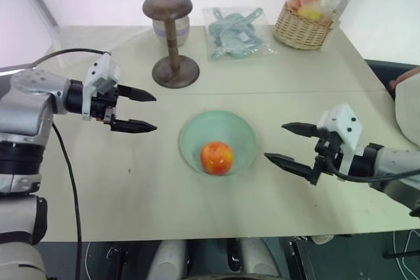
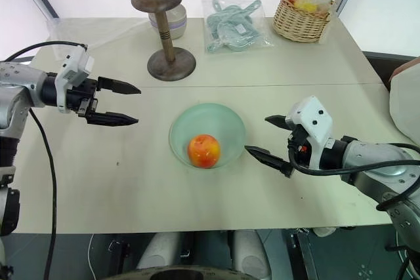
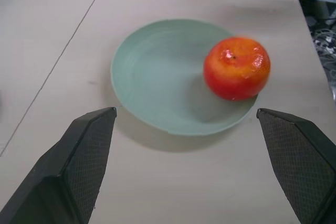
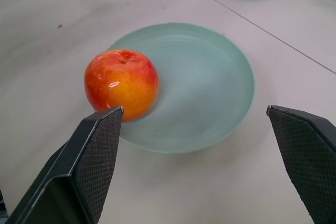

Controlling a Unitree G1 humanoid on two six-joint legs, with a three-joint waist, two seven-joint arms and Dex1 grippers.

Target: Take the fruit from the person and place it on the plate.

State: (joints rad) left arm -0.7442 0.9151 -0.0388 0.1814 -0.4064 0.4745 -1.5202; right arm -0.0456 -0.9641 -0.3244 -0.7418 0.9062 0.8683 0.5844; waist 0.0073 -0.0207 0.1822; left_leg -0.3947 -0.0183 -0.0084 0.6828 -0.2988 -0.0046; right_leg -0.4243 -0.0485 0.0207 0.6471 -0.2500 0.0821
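Head-camera scene over a pale, matte table (image 1: 98, 181). At the right edge, a small part of a person (image 1: 405, 78) is cut off by the frame, so little more than a reddish patch beside pale fabric can be made out.

The wicker basket (image 1: 303, 27) at 1 o'clock is cropped at the top; its contents, orange and yellow rounded shapes, are blurred by clear plastic wrap. A transparent bag of pale blue-green items (image 1: 237, 32) lies at 12 o'clock; what the items are cannot be told. Behind the dark wooden stand (image 1: 172, 40), with a domed cap, slim turned stem and round foot, a pale banded cup (image 1: 176, 31) is partly hidden.

At centre, the shallow, round mint-green plate (image 1: 218, 141) carries the glossy red-orange fruit (image 1: 216, 157), which has a yellowish patch and sits toward the plate's 6 o'clock rim.

The left gripper (image 1: 136, 110), at 9 o'clock of the plate, has its two black tapered fingers apart, holding nothing. The right gripper (image 1: 292, 143), at 3 o'clock, is likewise spread and empty. The wrist views show cross-hatched finger pads (image 3: 86, 153).
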